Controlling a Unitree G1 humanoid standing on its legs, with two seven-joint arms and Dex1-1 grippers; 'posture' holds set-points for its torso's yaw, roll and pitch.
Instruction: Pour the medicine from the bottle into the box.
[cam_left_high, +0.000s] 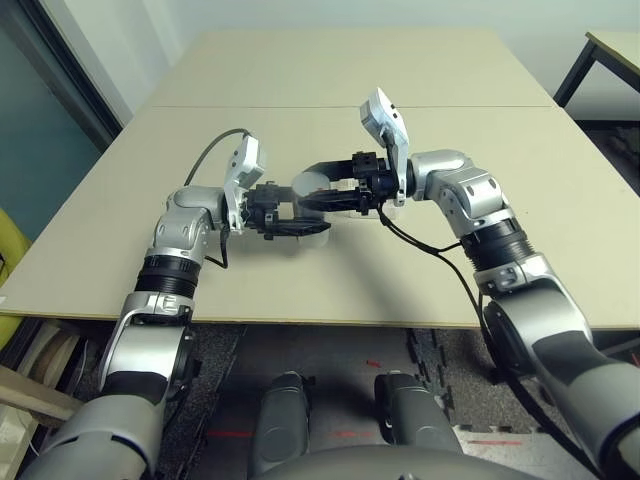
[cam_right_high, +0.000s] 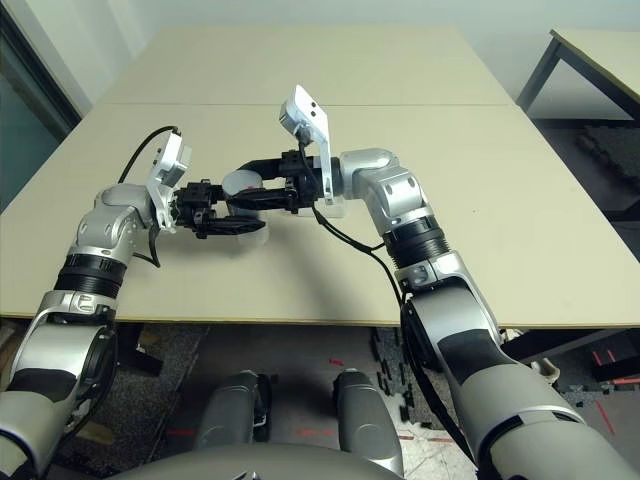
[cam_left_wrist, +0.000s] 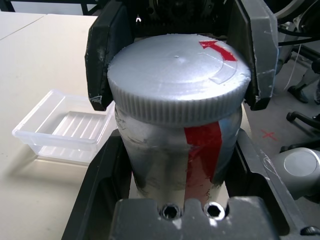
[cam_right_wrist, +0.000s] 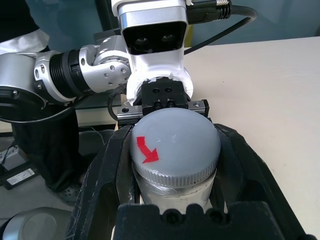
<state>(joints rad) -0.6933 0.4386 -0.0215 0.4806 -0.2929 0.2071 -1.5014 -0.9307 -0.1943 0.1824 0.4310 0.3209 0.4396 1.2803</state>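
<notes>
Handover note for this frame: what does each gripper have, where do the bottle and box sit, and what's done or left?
Left gripper: shut on the bottle, holding its body above the table.
Right gripper: fingers clamp either side of the cap.
Box: on the table beside the bottle, apparently empty.
Done: bottle picked up, cap gripped.
Left: take off the cap, which is on the bottle, then pour into the box.

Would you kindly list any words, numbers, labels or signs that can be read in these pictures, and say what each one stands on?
No words, brand names or numbers can be read anywhere.
Red arrow sign, no lettering: on the grey cap of the bottle.
Plain red stripe, no text: down the bottle's body.
</notes>
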